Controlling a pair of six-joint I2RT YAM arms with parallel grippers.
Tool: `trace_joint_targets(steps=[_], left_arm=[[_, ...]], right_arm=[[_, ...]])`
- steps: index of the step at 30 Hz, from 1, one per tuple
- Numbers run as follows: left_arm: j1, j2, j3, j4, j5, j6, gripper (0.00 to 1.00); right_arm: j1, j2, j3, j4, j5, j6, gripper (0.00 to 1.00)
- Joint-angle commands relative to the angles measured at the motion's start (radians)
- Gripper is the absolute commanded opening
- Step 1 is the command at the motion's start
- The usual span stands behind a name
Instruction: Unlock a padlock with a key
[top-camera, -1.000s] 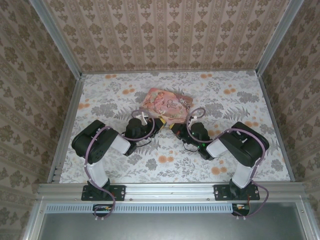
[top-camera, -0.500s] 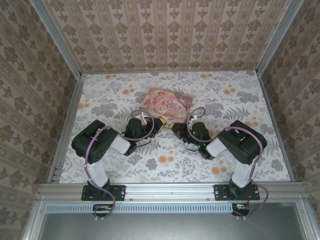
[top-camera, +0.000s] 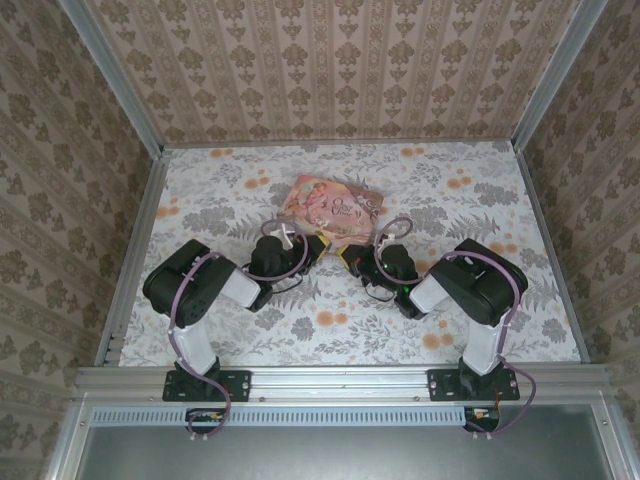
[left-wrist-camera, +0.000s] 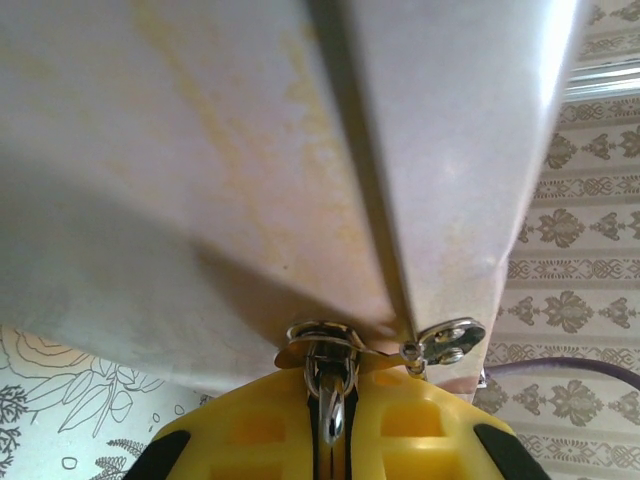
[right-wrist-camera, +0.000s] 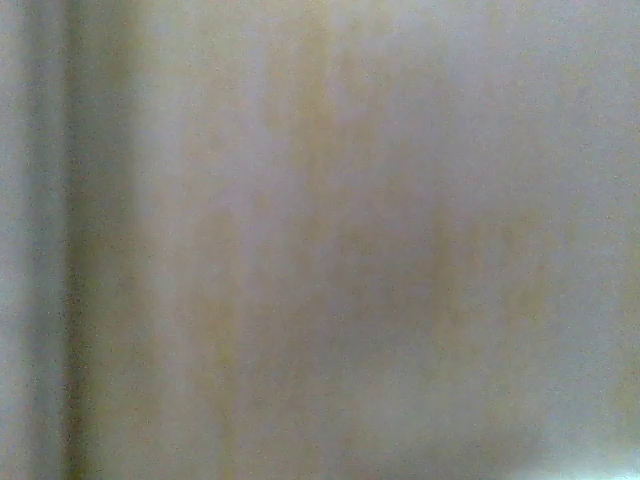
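Padlock (left-wrist-camera: 322, 338), small and silvery, sits pinched between the yellow left fingers (left-wrist-camera: 250, 428), which are pressed nearly together, hard up against the pale wall of the pink tin (top-camera: 335, 200). Right fingers (top-camera: 349, 258) are pressed together, just beside the left ones at the tin's near edge on the floral surface (top-camera: 220, 190). Right wrist view is a pale blur.

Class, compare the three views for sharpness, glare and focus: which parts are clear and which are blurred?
Top external: evenly lit and sharp, the pink tin clear, with soft shadows under the arms. Left wrist: the tin's pale side is too close and blurred, while the metal clasp is in focus with bright glints. Right wrist: wholly out of focus, a pale blur with a darker band at left; what it is cannot be told.
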Motion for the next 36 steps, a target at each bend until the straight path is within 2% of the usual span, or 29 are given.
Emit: trace_joint_targets(steps=[1, 11, 20, 25, 31, 36], left_arm=[[-0.029, 0.001, 0.016, 0.092, 0.092, 0.018, 0.00], [-0.027, 0.000, 0.015, 0.086, 0.084, 0.026, 0.00], [-0.027, -0.009, 0.009, 0.067, 0.060, 0.061, 0.00], [-0.027, -0.001, 0.013, 0.078, 0.063, 0.061, 0.00], [-0.029, 0.009, 0.015, 0.074, 0.070, 0.071, 0.00], [-0.042, 0.025, 0.024, 0.065, 0.092, 0.091, 0.00]], right_arm=[[0.024, 0.006, 0.060, 0.073, -0.065, 0.013, 0.00], [0.025, -0.095, 0.076, -0.132, -0.061, -0.199, 0.00], [0.035, -0.067, 0.090, -0.058, -0.091, -0.062, 0.00], [0.036, 0.010, 0.078, 0.073, -0.079, 0.027, 0.00], [0.014, 0.012, 0.072, 0.085, -0.065, 0.028, 0.00], [0.002, 0.003, 0.174, 0.000, -0.168, -0.033, 0.00]])
